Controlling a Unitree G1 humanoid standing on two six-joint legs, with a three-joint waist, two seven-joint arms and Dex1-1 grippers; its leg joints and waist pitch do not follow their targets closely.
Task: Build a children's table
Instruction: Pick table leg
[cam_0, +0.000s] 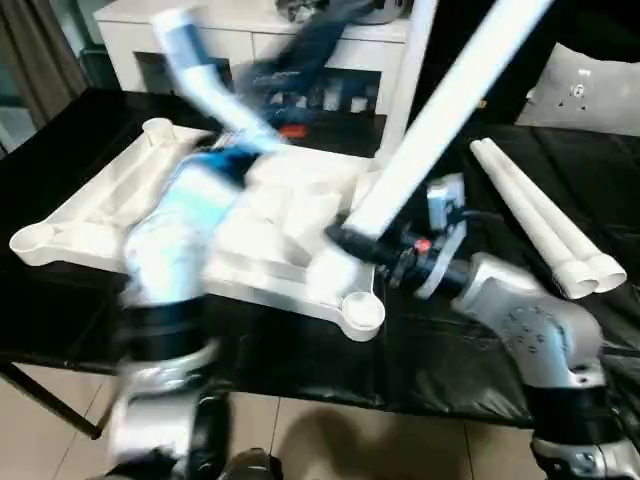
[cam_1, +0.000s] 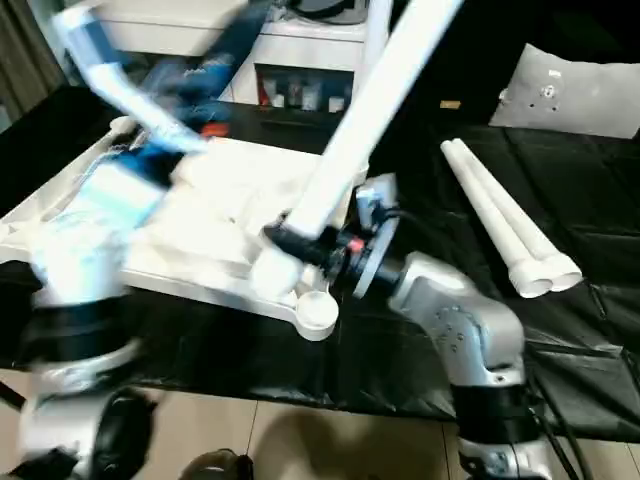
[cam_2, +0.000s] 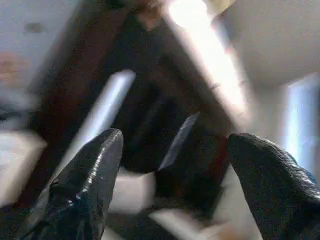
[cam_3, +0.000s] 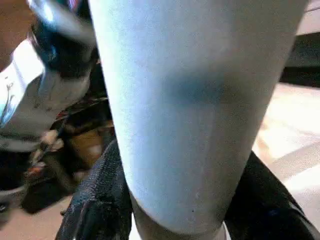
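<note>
The white table top (cam_0: 90, 215) lies upside down on the black mat, ribs and round corner sockets (cam_0: 362, 312) facing up. My right gripper (cam_0: 345, 238) is shut on the lower end of a white leg (cam_0: 440, 120), just above the top's near right part. The leg tilts up and away to the right. In the right wrist view the leg (cam_3: 195, 100) sits between the black fingers (cam_3: 97, 200). My left arm (cam_0: 185, 235) is blurred over the top's middle. My left gripper (cam_2: 175, 150) is open, its fingers (cam_2: 90, 175) wide apart with nothing between them.
Two more white legs (cam_0: 540, 215) lie side by side on the mat at the right. A white cabinet (cam_0: 260, 40) stands behind the bench. The bench's front edge runs just below the table top, with floor beneath.
</note>
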